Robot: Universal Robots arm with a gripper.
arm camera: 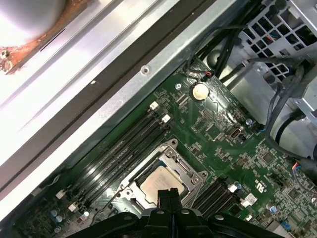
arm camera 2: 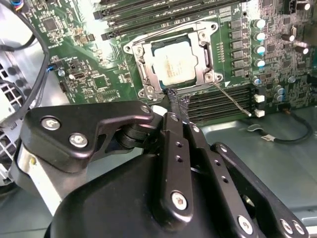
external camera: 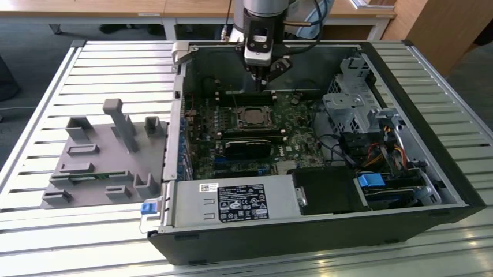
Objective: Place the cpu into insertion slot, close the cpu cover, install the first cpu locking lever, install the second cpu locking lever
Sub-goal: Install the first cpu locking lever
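Exterior view. Computer case (external camera: 308,236) on the desk (external camera: 46,115); fixture tray (external camera: 104,156) on the same desk at nine o'clock of the case, just beside its wall. Within the case: circuit board (external camera: 297,147) on the floor; power-supply box (external camera: 231,202) at six o'clock of the board; drive cage (external camera: 350,112) at three o'clock. Near the board's middle, the cpu (external camera: 251,117) (arm camera 2: 172,67) in the insertion slot (arm camera 2: 171,41), the cpu cover (arm camera 2: 205,49) lying around it; memory sticks (external camera: 248,140) at six o'clock of the slot. Hand (external camera: 264,85) (arm camera 2: 176,98) above the board at twelve o'clock of the cpu, close beside the cover's edge; locking lever (arm camera 2: 233,99) near it.
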